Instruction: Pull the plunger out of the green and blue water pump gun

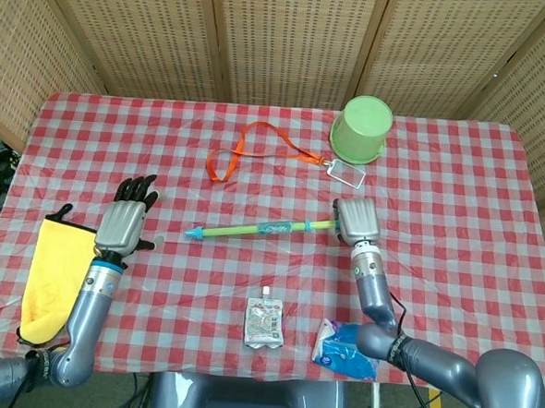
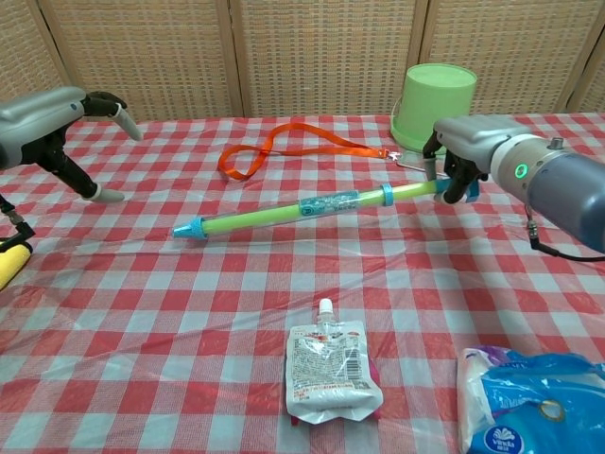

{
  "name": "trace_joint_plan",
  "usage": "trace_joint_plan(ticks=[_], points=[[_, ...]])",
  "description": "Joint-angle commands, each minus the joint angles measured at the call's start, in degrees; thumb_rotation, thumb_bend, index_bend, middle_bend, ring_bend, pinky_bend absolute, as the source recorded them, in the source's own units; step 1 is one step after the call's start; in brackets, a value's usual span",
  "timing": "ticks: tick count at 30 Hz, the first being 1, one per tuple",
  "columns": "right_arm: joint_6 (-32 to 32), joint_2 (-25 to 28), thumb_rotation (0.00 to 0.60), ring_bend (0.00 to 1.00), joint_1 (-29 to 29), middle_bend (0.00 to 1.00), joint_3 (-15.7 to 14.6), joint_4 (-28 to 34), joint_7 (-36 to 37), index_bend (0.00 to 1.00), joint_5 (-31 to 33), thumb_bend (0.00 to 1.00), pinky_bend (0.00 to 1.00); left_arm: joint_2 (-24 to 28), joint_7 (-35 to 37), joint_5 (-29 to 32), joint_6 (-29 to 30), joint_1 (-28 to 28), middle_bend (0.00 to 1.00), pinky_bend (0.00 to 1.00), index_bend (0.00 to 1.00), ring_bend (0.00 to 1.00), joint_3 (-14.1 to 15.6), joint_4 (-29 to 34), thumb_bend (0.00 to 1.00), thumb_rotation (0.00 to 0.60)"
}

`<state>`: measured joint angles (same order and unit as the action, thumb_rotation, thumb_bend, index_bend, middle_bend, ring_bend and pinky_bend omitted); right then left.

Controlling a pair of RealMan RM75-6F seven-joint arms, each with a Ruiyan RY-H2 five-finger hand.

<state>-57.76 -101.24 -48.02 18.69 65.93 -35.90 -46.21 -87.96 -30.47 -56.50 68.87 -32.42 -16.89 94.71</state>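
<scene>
The green and blue water pump gun (image 1: 252,229) (image 2: 293,210) is a long thin tube lifted off the table, its blue nozzle tip pointing left. My right hand (image 1: 356,222) (image 2: 463,161) grips its right end, where the plunger handle sits hidden inside the fingers. My left hand (image 1: 126,224) (image 2: 52,123) hovers open with fingers spread, well to the left of the nozzle tip and apart from it.
An orange lanyard (image 1: 257,149) with a card and an upturned green bucket (image 1: 362,129) lie behind the gun. A drink pouch (image 1: 263,322) and a blue tissue pack (image 1: 345,350) sit near the front edge. A yellow cloth (image 1: 50,278) lies at the left.
</scene>
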Motion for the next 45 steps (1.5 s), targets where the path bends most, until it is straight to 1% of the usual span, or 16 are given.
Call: trace_joint_plan(ticks=[1,6,14,20,27,38,45], points=[[-0.32,-0.51,0.6,0.82,-0.2,0.95,0.39,-0.19,-0.27,0.72,0.7,0.55,0.69,-0.63,-0.28,0.43,0.03,-0.55,0.0,0.0,0.29,0.0,-0.07,-0.23,0.19,0.6],[-0.71,-1.06,0.6,0.82,-0.51,0.95,0.62,-0.55,-0.89,0.72,1.41,0.55,0.69,-2.84,-1.26,1.53,0.32,-2.01,0.0,0.0,0.31,0.0,-0.38,-1.39,0.19,0.6],[-0.92,-1.85,0.6,0.83,-0.57,0.96,1.03,-1.32,-1.45,0.72,3.22,0.55,0.7,-8.52,-2.64,4.97,-0.43,-5.62,0.0,0.0,0.34,0.0,-1.95,-6.23,0.19,0.6],[-1.07,-2.27,0.6,0.83,-0.61,0.96,1.49,-2.14,-1.38,0.72,4.12,0.55,0.7,-12.75,-3.26,6.18,-0.51,-8.23,0.0,0.0,0.36,0.0,-2.92,-11.37,0.19,0.6],[-1.04,-1.78,0.6,0.83,-0.45,0.96,1.87,-1.91,-1.2,0.72,4.77,0.55,0.7,-17.02,-2.77,7.33,-2.34,-10.87,0.0,0.0,0.37,0.0,-3.47,-18.5,0.19,0.6],[-1.08,-0.63,0.6,0.83,-0.02,0.96,1.79,-0.28,-1.24,0.72,5.36,0.55,0.7,-21.72,-2.03,7.93,-4.46,-14.59,0.0,0.0,0.39,0.0,-4.94,-27.12,0.19,0.6],[-1.23,-0.07,0.6,0.83,0.1,0.96,1.8,0.21,-1.25,0.72,5.81,0.55,0.7,-23.17,-1.69,7.53,-4.89,-15.57,0.0,0.0,0.4,0.0,-4.91,-28.93,0.19,0.6]])
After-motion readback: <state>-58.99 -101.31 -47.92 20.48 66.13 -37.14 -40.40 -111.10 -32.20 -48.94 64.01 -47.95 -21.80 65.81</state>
